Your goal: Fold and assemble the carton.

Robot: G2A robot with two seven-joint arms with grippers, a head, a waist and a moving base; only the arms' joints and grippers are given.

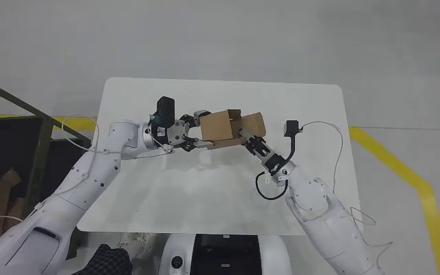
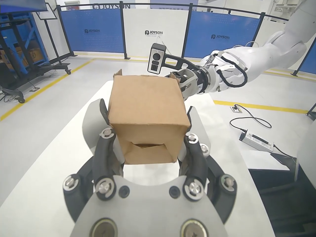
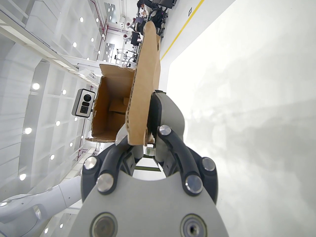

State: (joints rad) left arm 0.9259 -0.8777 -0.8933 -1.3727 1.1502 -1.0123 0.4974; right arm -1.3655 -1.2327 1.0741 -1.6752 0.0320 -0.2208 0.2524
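A brown cardboard carton (image 1: 230,128) hangs above the middle of the white table (image 1: 137,192), held between both arms. My left gripper (image 2: 147,122) is shut on its closed end, one finger on each side of the box (image 2: 148,107). At the other end my right gripper (image 3: 144,129) is shut on a flap (image 3: 145,82) that stands open. In the right wrist view the carton's open inside (image 3: 111,109) shows, with folded bottom flaps deep within. The right gripper (image 2: 184,85) meets the carton's far end in the left wrist view.
A dark bin (image 1: 20,148) with cardboard stands left of the table. On the floor at the table's side lie a cable and a power brick (image 2: 256,141). Yellow floor lines (image 1: 392,161) run to the right. Bare tabletop lies all around the carton.
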